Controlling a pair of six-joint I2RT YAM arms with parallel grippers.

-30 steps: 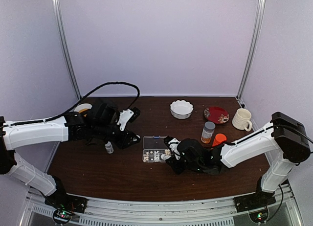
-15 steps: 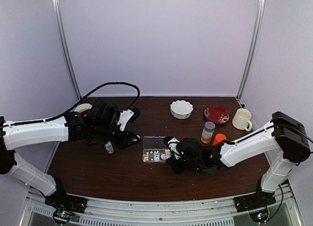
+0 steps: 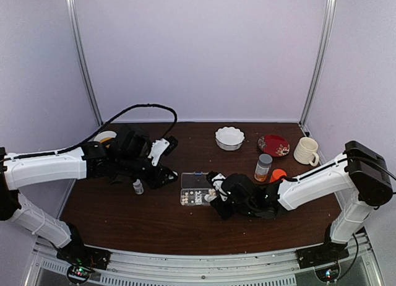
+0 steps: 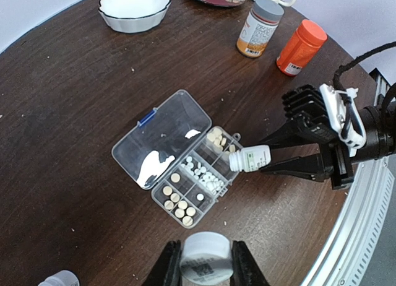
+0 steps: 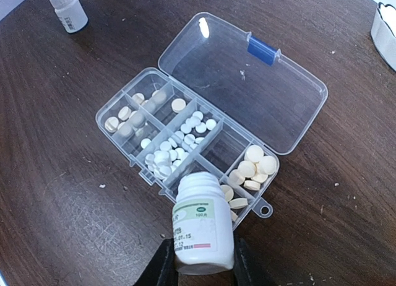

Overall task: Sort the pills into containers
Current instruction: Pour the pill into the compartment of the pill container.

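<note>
The clear pill organizer (image 5: 247, 91) lies open on the brown table, also seen in the top view (image 3: 195, 188) and the left wrist view (image 4: 179, 116). Its compartments hold small white pills (image 5: 179, 143) and larger pale tablets (image 5: 253, 168). My right gripper (image 5: 199, 261) is shut on an uncapped white bottle (image 5: 201, 227), tilted with its mouth over the organizer's near edge compartment. My left gripper (image 4: 206, 261) hovers left of the box, shut on the white bottle's removed cap.
A capped white bottle (image 5: 68, 8) stands left of the organizer. At the back right are an amber bottle with a grey cap (image 4: 260, 26), an orange bottle (image 4: 301, 46), a white bowl (image 4: 134, 7), a red plate (image 3: 273, 145) and a mug (image 3: 305, 151).
</note>
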